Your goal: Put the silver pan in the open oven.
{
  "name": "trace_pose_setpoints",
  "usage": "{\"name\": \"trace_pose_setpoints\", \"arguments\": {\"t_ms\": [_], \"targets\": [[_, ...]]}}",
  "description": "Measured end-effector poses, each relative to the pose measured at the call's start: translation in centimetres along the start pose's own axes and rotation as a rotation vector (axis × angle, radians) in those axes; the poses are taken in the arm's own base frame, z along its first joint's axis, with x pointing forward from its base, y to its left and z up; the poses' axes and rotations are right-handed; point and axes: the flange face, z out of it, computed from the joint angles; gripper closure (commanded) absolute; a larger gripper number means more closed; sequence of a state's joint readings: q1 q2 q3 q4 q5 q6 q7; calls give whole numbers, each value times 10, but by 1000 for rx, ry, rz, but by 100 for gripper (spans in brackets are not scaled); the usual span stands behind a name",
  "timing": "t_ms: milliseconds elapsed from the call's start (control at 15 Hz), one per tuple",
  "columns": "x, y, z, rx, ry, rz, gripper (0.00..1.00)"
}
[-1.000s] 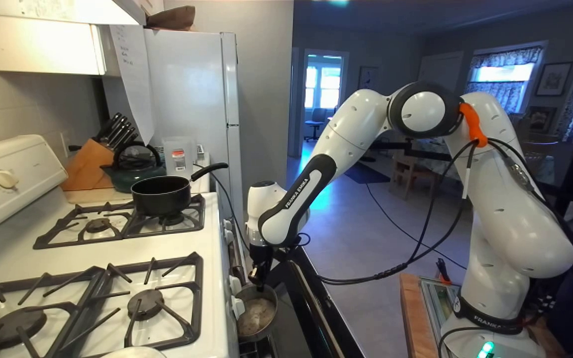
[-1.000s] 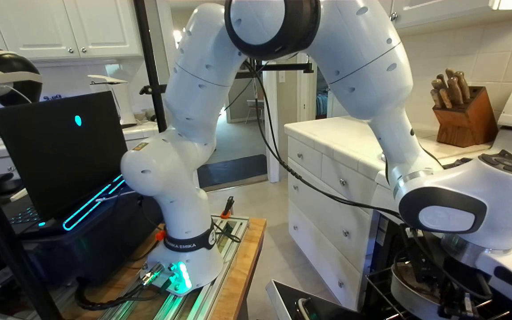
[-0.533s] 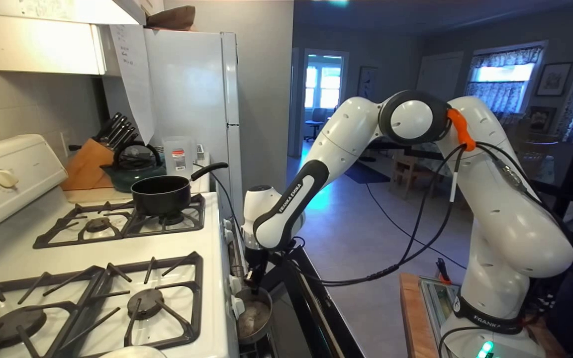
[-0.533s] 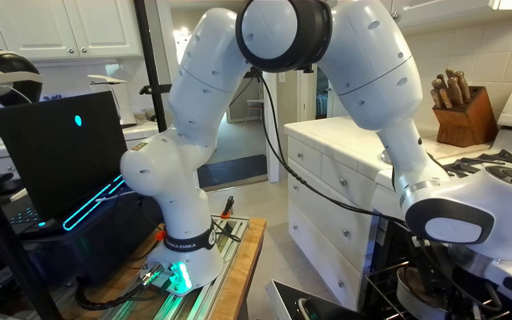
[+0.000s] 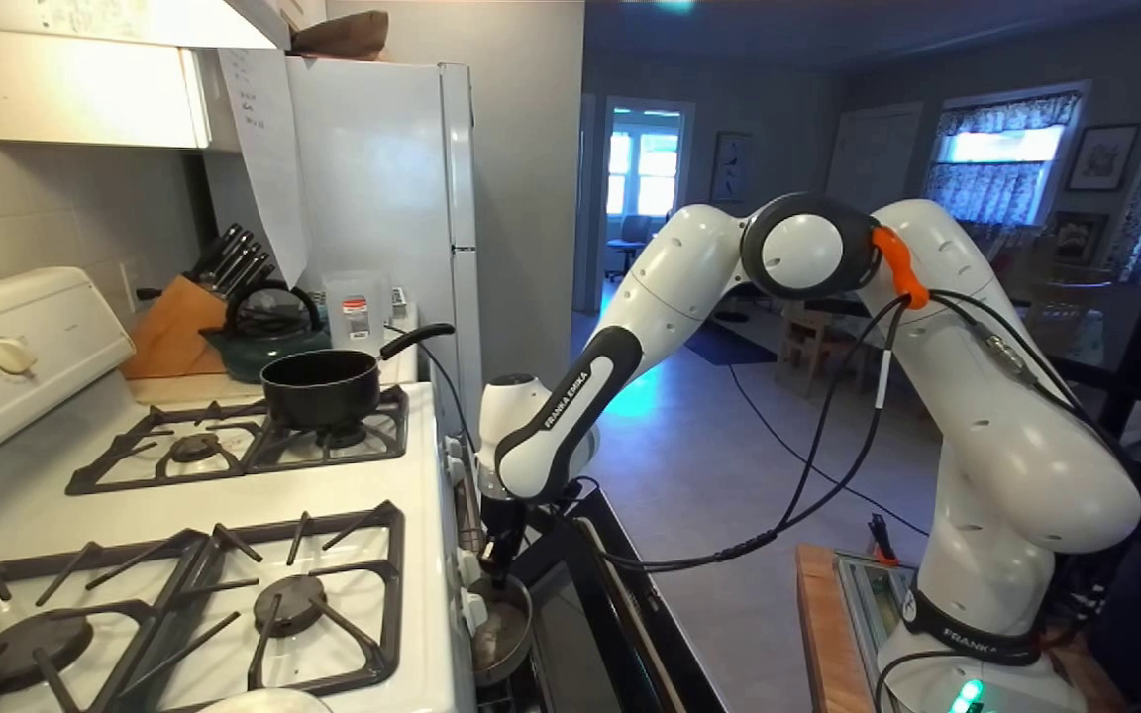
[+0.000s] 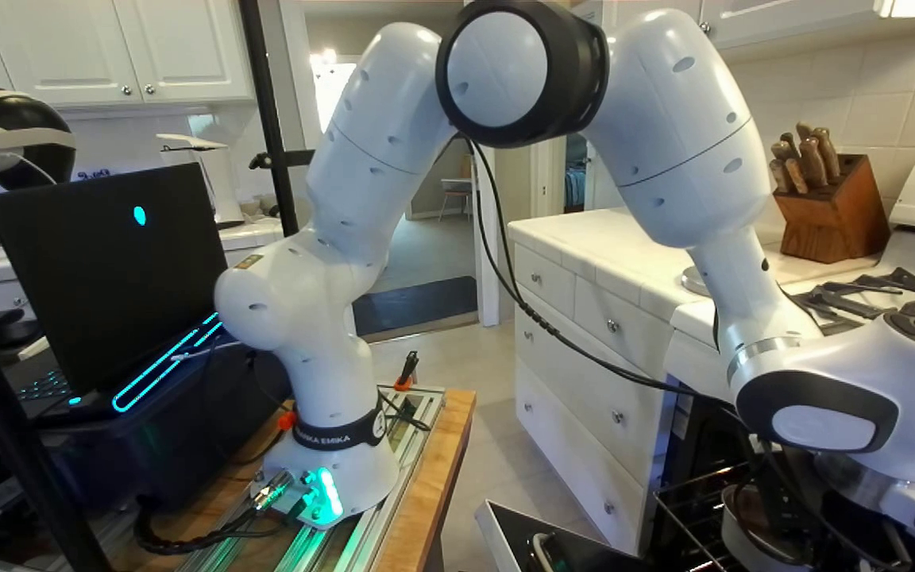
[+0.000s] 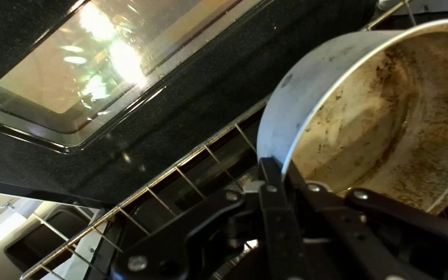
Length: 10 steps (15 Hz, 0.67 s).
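White arm links (image 6: 688, 143) have sunk a little since a second ago in both exterior views, and the silver pan (image 7: 305, 85) has gone with them, lower and in toward the front of the range (image 5: 422, 555). It is at the mouth of the oven (image 6: 700, 445), over the wire rack (image 7: 176, 168); whether its base touches the wires I cannot tell. The gripper (image 7: 282, 168) pinches its rim, one of two black fingers (image 7: 271, 171) against the outer wall and the other inside. The black pot (image 5: 321, 391) has not shifted. By count: one pan, one pot, four burners (image 5: 291, 606) with the pot over one of them, and one dark green kettle (image 5: 254, 349). Knife blocks make two: a black-handled block (image 5: 169, 332) just beside the kettle and a wooden-handled block (image 6: 835, 222) near the range. One open laptop (image 6: 108, 278) stands on one dark bin (image 6: 164, 445) near the arm's base. The oven door (image 7: 208, 93) is down, with one glass window (image 7: 103, 70) in it that throws back several bright spots of light.
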<state>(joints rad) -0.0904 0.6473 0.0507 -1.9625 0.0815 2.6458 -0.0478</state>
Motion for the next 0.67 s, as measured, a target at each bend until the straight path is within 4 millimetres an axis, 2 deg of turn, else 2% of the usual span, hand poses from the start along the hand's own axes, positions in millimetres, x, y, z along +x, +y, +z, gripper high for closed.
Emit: {"name": "trace_pose_setpoints", "arguments": {"t_ms": [667], "targets": [[11,-8,21,16,-5,-8,98]]}}
